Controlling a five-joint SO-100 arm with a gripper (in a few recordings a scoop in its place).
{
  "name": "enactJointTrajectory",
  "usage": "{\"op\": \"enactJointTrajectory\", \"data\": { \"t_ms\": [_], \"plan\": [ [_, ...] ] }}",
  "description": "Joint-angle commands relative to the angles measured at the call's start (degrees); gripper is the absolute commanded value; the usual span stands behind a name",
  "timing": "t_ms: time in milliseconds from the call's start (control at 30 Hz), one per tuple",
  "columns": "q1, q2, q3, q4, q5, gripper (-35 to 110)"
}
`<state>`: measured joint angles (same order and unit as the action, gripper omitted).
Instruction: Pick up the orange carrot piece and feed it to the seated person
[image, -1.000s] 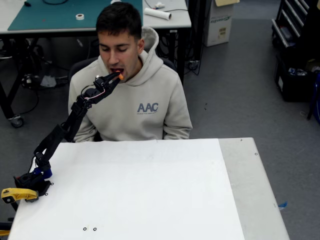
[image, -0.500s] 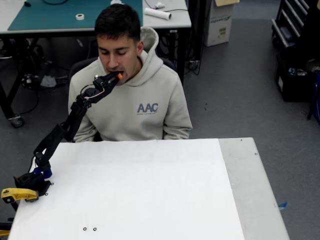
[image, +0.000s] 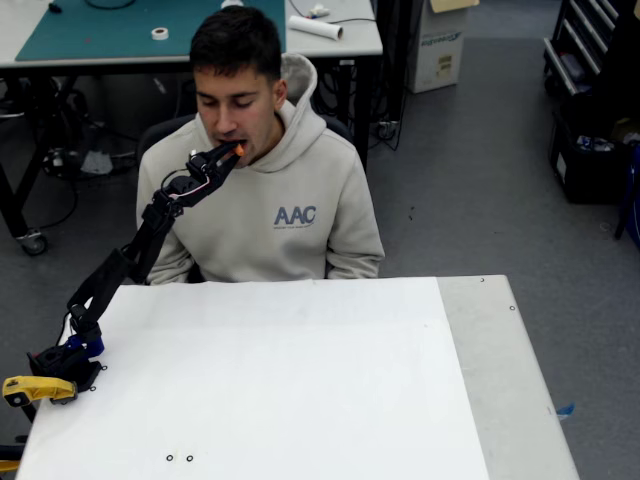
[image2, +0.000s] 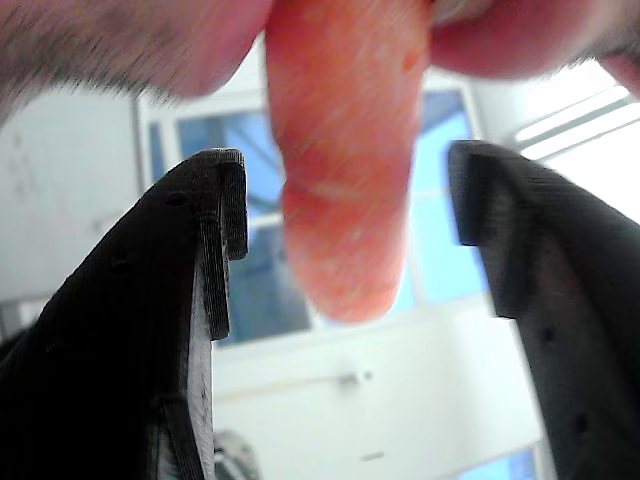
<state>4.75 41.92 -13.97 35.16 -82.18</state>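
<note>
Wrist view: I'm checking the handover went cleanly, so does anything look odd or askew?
Nothing stands out. The carrot hangs from the person's mouth between the open pincer fingers, touching neither.

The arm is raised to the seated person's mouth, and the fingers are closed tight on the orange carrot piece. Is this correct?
Not quite. The arm is raised to the seated person, but in the wrist view the fingers stand open, with a gap on each side of the orange carrot piece, whose upper end sits between the person's lips.
</note>
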Motion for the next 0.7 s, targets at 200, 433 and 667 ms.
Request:
{"op": "enactJointTrajectory", "data": {
  "t_ms": [200, 433, 667],
  "plan": [
    [2.5, 4.0, -4.9, -0.4, -0.6, 21],
    [6.1, 3.9, -4.9, -0.4, -0.6, 21],
    [6.6, 3.9, -4.9, 0.1, -0.6, 9]
  ]
}}
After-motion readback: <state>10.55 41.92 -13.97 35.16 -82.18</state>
